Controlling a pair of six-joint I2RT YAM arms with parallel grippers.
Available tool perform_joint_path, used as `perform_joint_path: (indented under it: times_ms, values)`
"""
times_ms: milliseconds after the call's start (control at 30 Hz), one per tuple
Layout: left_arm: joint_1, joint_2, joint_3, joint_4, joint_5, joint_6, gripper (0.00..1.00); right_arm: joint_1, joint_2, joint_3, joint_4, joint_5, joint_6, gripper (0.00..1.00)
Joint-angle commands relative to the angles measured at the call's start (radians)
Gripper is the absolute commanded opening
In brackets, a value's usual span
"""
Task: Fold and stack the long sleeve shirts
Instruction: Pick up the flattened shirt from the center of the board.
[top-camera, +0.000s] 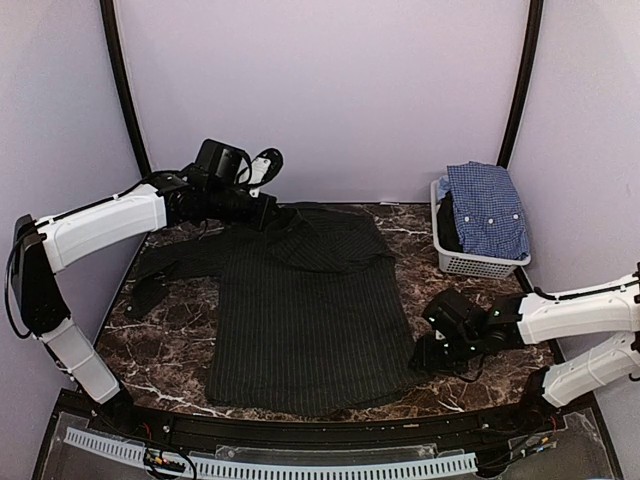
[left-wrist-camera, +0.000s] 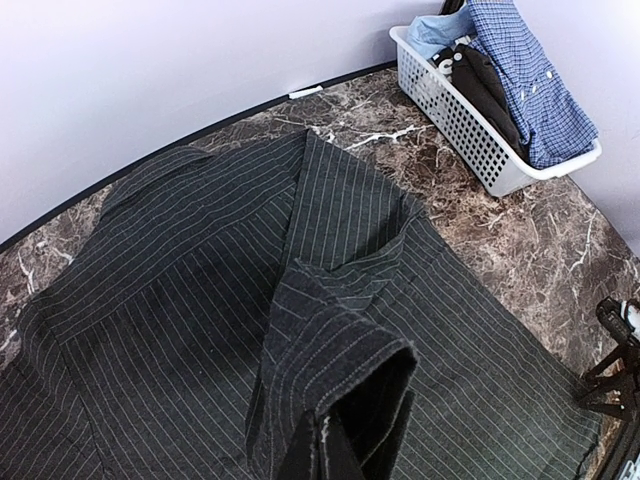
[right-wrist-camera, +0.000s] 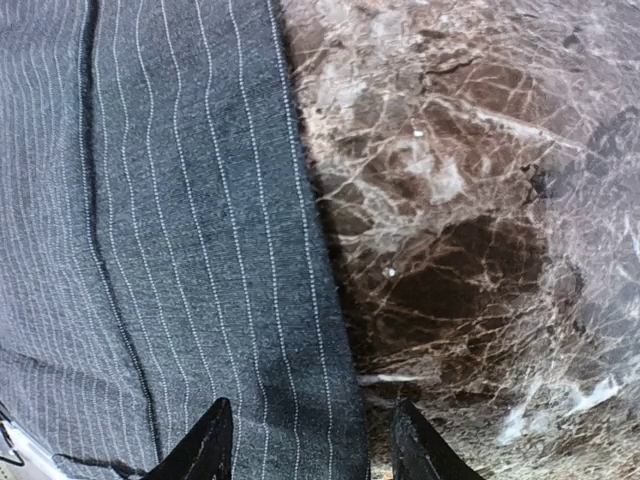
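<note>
— Looking over the tabletop (top-camera: 180, 350), where do we find the black pinstriped shirt (top-camera: 310, 320)?
— We find it spread flat across the middle of the marble, one sleeve trailing toward the left edge.
— What are our left jaws doing?
— They are clamped shut on a sleeve cuff (left-wrist-camera: 350, 395), lifted above the shirt near its far left corner.
— And our right jaws?
— We see them parted, low at the shirt's near right edge. The hem runs between the two fingertips (right-wrist-camera: 208, 450); whether they touch the cloth we cannot tell.
— Where is the blue checked shirt (top-camera: 487, 208)?
— It is draped over the white basket (top-camera: 480, 263) in the far right corner, a dark garment (top-camera: 450, 225) beneath it.
</note>
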Motion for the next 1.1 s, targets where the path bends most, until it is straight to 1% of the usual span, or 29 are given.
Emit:
perform_joint_path:
  times_ms: [0, 133, 233, 400, 433, 567, 633, 700, 800, 867, 967, 1067]
  values:
    - [0.005, -0.043, -0.013, -0.006, 0.008, 0.001, 0.00, 0.012, -0.037, -0.046, -0.017, -0.003, 0.053, 0.51]
    - [0.005, -0.043, -0.014, -0.006, 0.006, 0.000, 0.00, 0.018, -0.035, -0.066, 0.019, -0.046, 0.061, 0.49]
    - [0.005, -0.045, -0.014, -0.004, 0.001, -0.002, 0.00, 0.030, -0.040, -0.062, -0.018, -0.047, 0.058, 0.47]
    - [0.005, -0.049, -0.007, 0.001, -0.009, -0.004, 0.00, 0.032, -0.086, -0.055, -0.055, -0.047, 0.064, 0.38]
    - [0.005, -0.049, -0.006, 0.004, -0.012, -0.004, 0.00, 0.032, -0.097, -0.055, -0.058, -0.070, 0.066, 0.37]
    - [0.005, -0.057, -0.004, 0.019, -0.032, -0.005, 0.00, 0.032, -0.121, -0.042, -0.062, -0.072, 0.066, 0.27]
    - [0.005, -0.062, -0.004, 0.030, -0.043, -0.002, 0.00, 0.032, -0.121, -0.021, -0.065, -0.061, 0.059, 0.20]
    - [0.005, -0.066, -0.006, 0.042, -0.052, 0.002, 0.00, 0.032, -0.112, 0.002, -0.063, -0.055, 0.046, 0.16]
    - [0.005, -0.070, -0.003, 0.049, -0.064, 0.006, 0.00, 0.031, -0.088, 0.043, -0.067, -0.055, 0.024, 0.06]
    - [0.005, -0.074, -0.003, 0.048, -0.103, 0.002, 0.00, 0.033, -0.081, 0.076, -0.102, -0.008, 0.014, 0.00]
    - [0.005, -0.089, -0.009, 0.051, -0.248, -0.022, 0.00, 0.033, -0.081, 0.134, -0.147, 0.050, -0.014, 0.00]
    - [0.005, -0.108, -0.011, 0.074, -0.344, -0.018, 0.00, 0.041, -0.065, 0.188, -0.142, 0.062, -0.055, 0.00]
